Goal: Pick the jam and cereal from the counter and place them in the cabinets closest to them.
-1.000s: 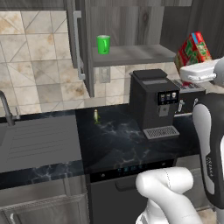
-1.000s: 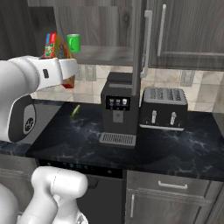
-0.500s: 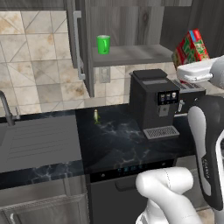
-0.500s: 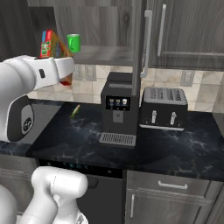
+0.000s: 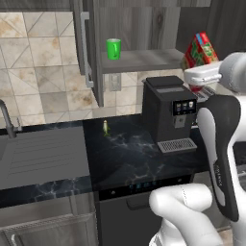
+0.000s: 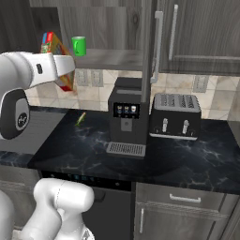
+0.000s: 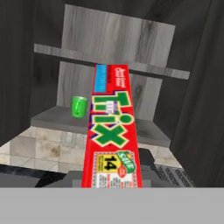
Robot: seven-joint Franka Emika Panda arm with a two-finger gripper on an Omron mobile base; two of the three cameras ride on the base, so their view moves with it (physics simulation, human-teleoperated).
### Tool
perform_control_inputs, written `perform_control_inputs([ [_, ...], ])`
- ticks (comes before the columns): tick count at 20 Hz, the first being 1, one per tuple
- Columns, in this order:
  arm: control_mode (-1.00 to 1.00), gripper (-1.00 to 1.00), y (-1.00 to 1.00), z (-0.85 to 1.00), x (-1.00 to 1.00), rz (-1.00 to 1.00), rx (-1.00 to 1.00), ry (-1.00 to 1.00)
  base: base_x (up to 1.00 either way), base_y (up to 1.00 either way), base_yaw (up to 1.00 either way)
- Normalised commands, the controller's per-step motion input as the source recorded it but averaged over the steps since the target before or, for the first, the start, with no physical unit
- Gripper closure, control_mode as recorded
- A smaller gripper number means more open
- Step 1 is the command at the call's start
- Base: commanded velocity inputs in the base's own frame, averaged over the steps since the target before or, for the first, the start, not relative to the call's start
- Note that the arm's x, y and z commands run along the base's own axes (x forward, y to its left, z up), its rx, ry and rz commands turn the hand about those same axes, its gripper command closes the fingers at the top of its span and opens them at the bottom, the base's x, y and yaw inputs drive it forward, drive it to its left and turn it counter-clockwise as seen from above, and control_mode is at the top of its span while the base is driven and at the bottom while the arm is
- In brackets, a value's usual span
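Sink (image 5: 43, 153) and faucet (image 5: 7, 117) were seen at the far left of the left base view, set beside the black counter (image 5: 129, 153). A small yellow-green item (image 5: 105, 127) was seen lying on the counter near the tiled wall. Above it, a green cup (image 5: 113, 49) was seen standing on the lower shelf of the open cabinet (image 5: 144, 60). A black coffee machine (image 5: 169, 113) was positioned on the counter below that shelf, and a toaster (image 6: 174, 116) was placed just beside it in the right base view. The cereal (image 5: 198, 50) was held aloft and tilted at about shelf height in front of the open cabinet, to the right of the cup and clear of the counter. The gripper (image 5: 204, 77) was clamped together on the cereal box, whose red face was seen running up the hand view (image 7: 113, 140) toward the shelf. The fingertips were hidden behind the box.
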Motion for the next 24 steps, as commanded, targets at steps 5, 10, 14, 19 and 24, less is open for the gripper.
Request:
perform_control_inputs([
  [5,-1.00,1.00,0.04,0.12,0.07,0.00,0.00,0.08,0.00,0.00,0.00],
  [10,-1.00,1.00,0.00,0.03,0.00,0.01,0.00,0.01,0.00,0.00,0.00],
  [14,-1.00,1.00,0.00,0.00,0.00,0.00,0.00,-0.01,0.00,0.00,0.00],
  [19,-1.00,1.00,0.00,0.00,0.00,0.00,0.01,0.00,0.00,0.00,0.00],
  [24,-1.00,1.00,-0.03,0.00,0.00,0.00,0.06,0.00,0.00,0.00,0.00],
])
